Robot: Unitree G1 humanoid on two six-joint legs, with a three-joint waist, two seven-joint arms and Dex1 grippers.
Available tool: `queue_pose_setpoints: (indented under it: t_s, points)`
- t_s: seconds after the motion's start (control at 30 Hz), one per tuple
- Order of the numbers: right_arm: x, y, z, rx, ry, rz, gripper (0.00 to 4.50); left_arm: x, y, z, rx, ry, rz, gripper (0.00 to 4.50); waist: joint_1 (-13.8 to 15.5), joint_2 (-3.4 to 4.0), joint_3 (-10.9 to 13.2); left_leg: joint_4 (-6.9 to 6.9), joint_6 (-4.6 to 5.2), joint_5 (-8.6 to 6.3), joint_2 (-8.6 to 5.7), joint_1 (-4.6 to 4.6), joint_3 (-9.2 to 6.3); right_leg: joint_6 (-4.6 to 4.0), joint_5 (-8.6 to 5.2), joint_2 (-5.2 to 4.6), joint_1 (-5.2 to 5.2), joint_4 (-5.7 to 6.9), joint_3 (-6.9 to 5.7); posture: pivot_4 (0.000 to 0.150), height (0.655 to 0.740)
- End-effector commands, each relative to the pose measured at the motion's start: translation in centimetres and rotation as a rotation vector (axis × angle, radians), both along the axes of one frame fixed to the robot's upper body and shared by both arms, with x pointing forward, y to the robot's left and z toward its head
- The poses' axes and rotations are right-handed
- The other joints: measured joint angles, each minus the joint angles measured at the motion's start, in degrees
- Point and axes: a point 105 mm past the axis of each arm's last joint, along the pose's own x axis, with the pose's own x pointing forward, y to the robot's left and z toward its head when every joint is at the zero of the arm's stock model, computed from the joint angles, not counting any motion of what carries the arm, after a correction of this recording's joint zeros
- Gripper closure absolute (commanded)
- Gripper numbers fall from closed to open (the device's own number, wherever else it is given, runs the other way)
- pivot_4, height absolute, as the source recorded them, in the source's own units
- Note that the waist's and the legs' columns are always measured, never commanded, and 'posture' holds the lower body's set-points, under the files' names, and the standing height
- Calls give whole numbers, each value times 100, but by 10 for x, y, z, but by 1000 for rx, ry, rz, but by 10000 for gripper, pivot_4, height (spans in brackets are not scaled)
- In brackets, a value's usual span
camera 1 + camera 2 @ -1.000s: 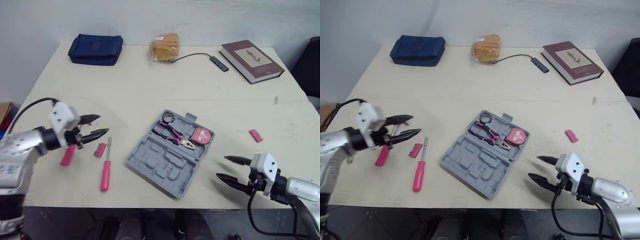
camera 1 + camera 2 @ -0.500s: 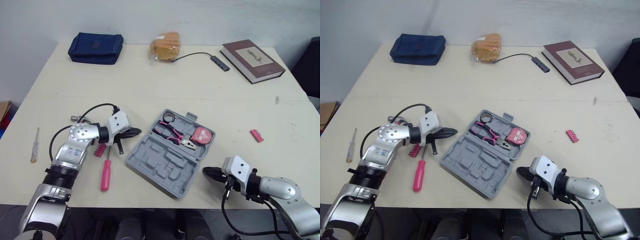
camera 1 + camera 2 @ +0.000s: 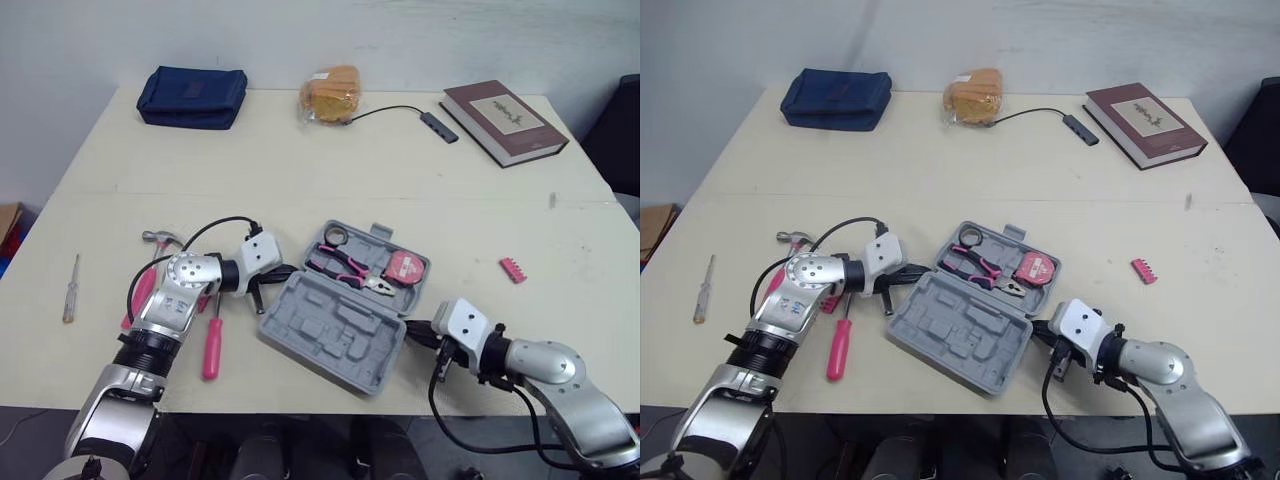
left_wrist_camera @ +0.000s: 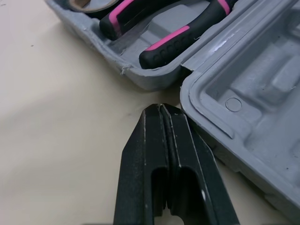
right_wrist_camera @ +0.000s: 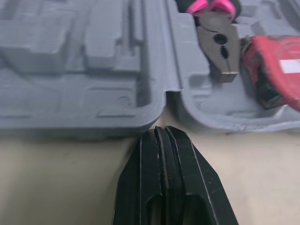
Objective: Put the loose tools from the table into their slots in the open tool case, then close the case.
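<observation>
Two claws, each pressed together and holding nothing: left claw (image 4: 161,110) just beside the hinge notch on the tool case (image 3: 340,320), right claw (image 5: 161,131) at the opposite side. Case open near the front edge of the desk (image 3: 300,170); pliers (image 3: 350,270) and tape measure (image 3: 404,270) seated. Loose: pink screwdriver (image 3: 211,345) and hammer (image 3: 157,238) front-left, tester screwdriver (image 3: 70,290) by the left edge, pink bit strip (image 3: 512,269) toward the right edge. Step judged: squaring the case, stowing not begun. Next: spread left claw, descend on screwdriver handle.

The left arm (image 3: 183,287) hides much of the hammer (image 3: 156,238) handle.
</observation>
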Motion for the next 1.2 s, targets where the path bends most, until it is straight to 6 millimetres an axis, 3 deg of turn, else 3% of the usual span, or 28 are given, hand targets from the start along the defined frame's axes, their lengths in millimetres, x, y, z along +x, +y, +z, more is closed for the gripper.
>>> queue_pose_setpoints:
  t_s: [0.03,0.3,0.63,0.73,0.87,0.97,1.07,1.17,1.2]
  points:
    - [6,-4,3,-46,-20,21,44574,-18,-7,-3,7,31,-85,45000,-3,1,0,1,0,0,1,0,0,0,0,0,0,-1,0,1500,7400]
    - [20,-10,8,-100,-41,91,44574,-43,-4,-7,46,74,-128,45000,-10,0,-1,6,2,-2,3,2,1,0,0,-1,1,0,4,1500,7400]
    - [28,-15,7,-130,-25,128,44574,-36,14,-8,68,76,12,45000,-9,1,-2,7,1,-3,4,2,2,0,0,-1,0,1,6,1500,7400]
    - [28,-22,8,-132,-11,119,44574,-36,21,0,64,60,9,45000,-9,1,-2,7,1,-3,5,2,2,0,0,-1,0,3,5,1500,7400]
    - [20,-50,23,-111,-48,89,44574,-43,40,25,21,30,-18,45000,1,2,-1,5,0,-4,6,-2,2,-1,0,-2,-3,-1,5,1500,7400]
    - [6,-76,41,-56,-69,67,44574,-47,63,53,-99,-7,26,45000,29,3,0,7,5,-8,4,-11,1,2,1,-5,-3,-3,1,1500,7400]
    - [-8,-112,58,-49,-118,16,44574,-49,110,69,-154,-40,173,45000,8,3,0,12,8,-10,6,-10,1,4,2,-5,-2,-5,3,1500,7400]
    - [-16,-150,71,-72,-170,-106,45000,-56,165,70,-135,-54,360,36793,-39,7,1,4,5,-12,10,6,8,1,1,0,0,-5,8,1500,7400]
    - [-18,-166,78,-60,-200,-167,41821,-58,187,73,-136,-85,444,32510,-48,8,1,0,4,-13,11,10,12,-1,0,1,-1,-4,11,1500,7400]
